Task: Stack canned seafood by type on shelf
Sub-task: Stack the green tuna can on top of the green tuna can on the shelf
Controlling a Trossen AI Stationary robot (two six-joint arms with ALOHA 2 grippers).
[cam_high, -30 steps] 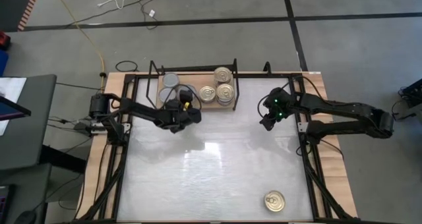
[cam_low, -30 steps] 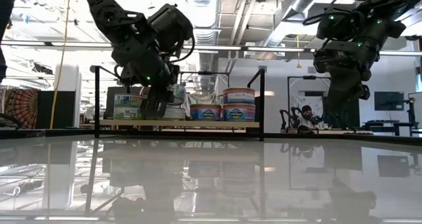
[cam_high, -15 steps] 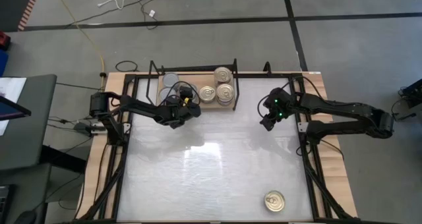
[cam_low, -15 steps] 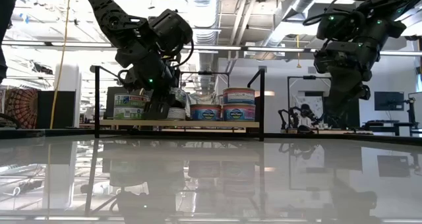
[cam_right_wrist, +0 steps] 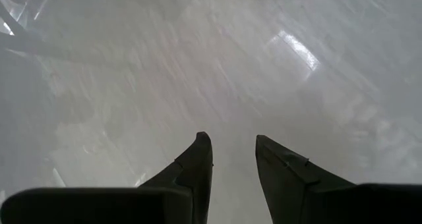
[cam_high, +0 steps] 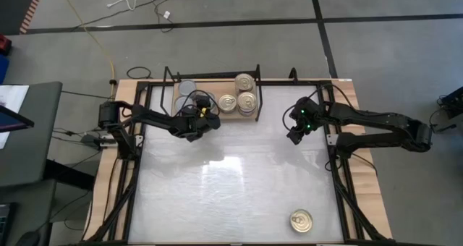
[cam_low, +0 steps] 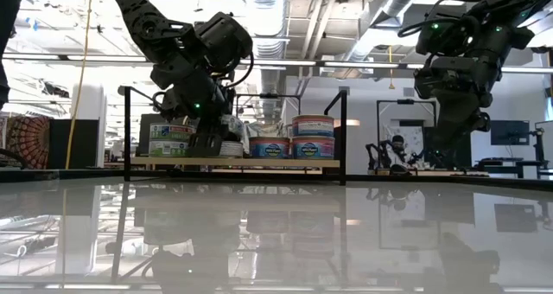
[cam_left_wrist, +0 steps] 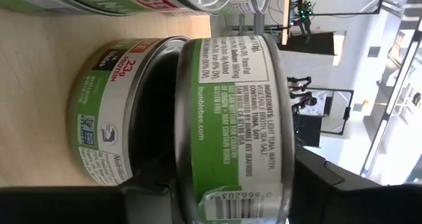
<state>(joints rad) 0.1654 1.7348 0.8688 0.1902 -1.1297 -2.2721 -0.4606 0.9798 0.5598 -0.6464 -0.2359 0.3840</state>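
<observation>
The left end effector [cam_high: 203,113] is mostly buried under its own arm from above, so the fingers can't be made out there. In the left wrist view, the green-labelled can [cam_left_wrist: 234,125] is cut off at the edge and its lid is not seen; the can behind it [cam_left_wrist: 112,112] is half covered. Labels on the cans on the shelf [cam_low: 233,162] are too small to be read from table level. The cans under the gold tops [cam_high: 246,100] are hidden from overhead, so stack heights can't be counted there.
</observation>
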